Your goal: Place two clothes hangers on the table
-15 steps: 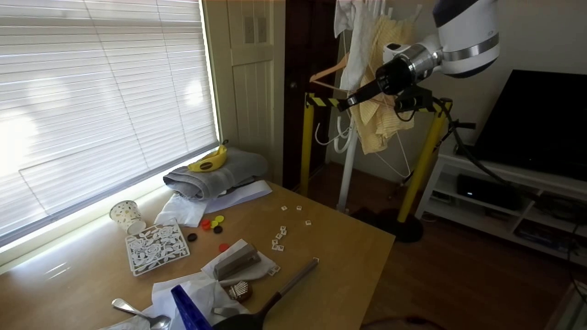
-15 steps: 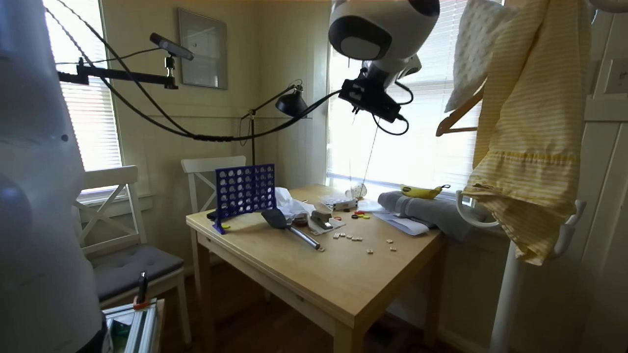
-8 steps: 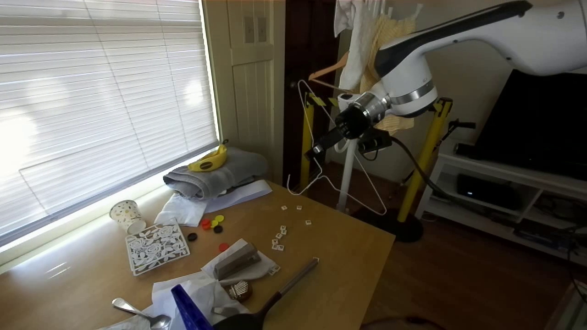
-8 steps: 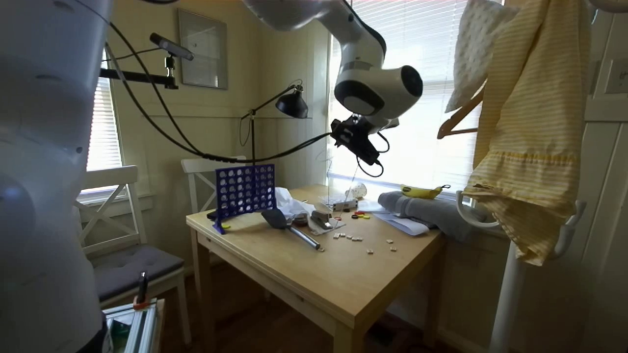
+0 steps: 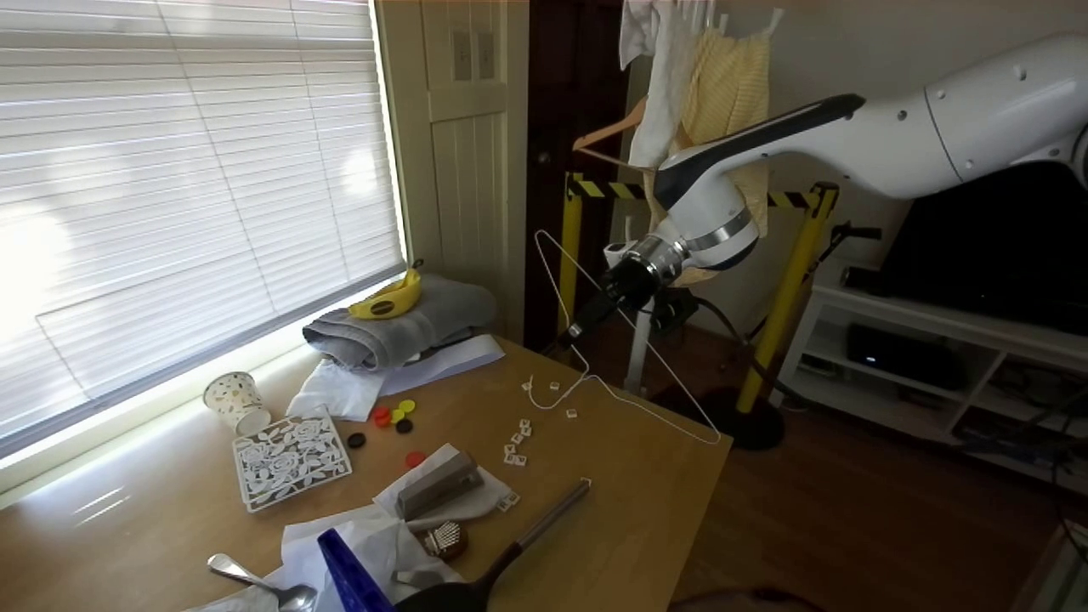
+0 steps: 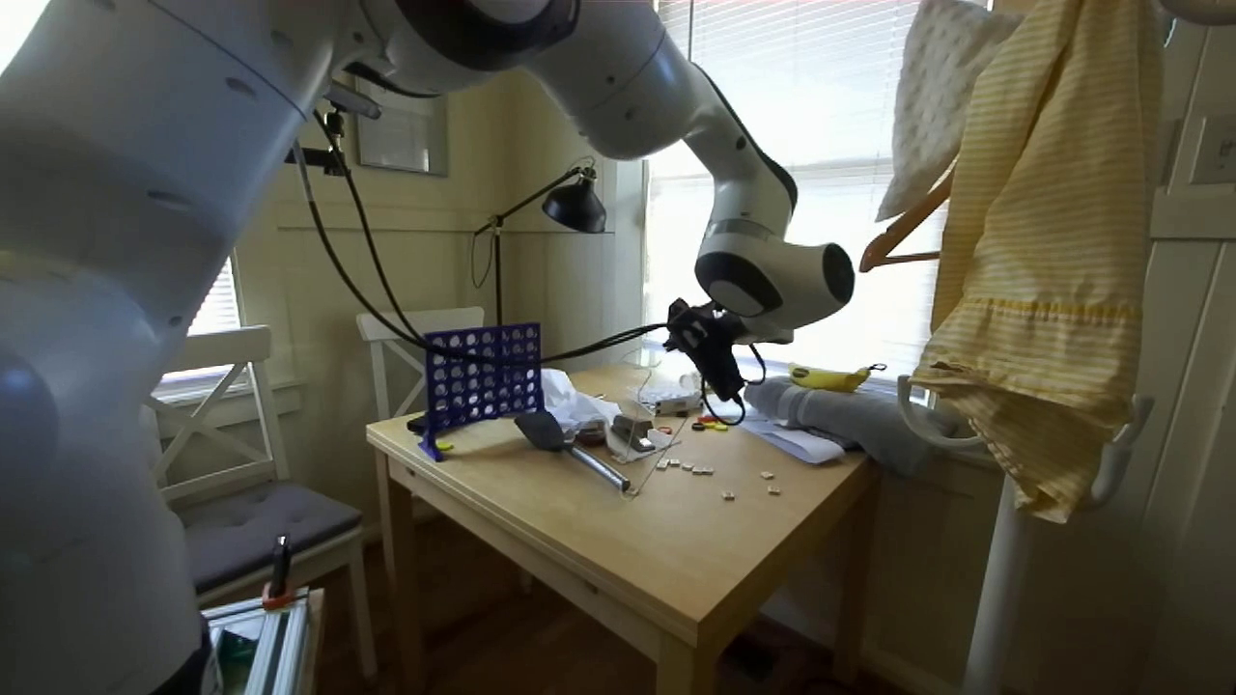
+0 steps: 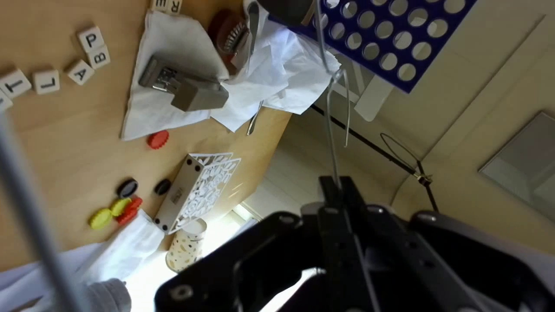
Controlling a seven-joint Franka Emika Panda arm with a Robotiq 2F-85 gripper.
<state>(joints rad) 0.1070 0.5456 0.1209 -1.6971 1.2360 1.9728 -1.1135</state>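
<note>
A thin white wire hanger (image 5: 588, 376) hangs tilted from my gripper (image 5: 568, 338) above the corner of the light-brown wooden table (image 5: 629, 501). The gripper is shut on one wire near the hook. In the wrist view the fingertips (image 7: 340, 182) pinch the wire, and the twisted neck and hook (image 7: 336, 76) lie ahead of them. The hanger shows faintly in an exterior view (image 6: 666, 454), over the table (image 6: 666, 550). I cannot tell whether it touches the top. A second wire hanger does not show in these frames.
On the table are letter tiles (image 5: 516, 438), a stapler (image 5: 439, 484), a black spatula (image 6: 579, 454) and a blue game grid (image 6: 483, 376). A grey towel (image 5: 450, 310) with a yellow banana pouch lies by the window. A yellow garment (image 5: 722, 93) hangs behind the arm; yellow posts (image 5: 786, 297) stand beyond.
My gripper has moved down and away from the hanging garment, carrying the wire hanger over the table's corner. The objects on the table have not moved.
</note>
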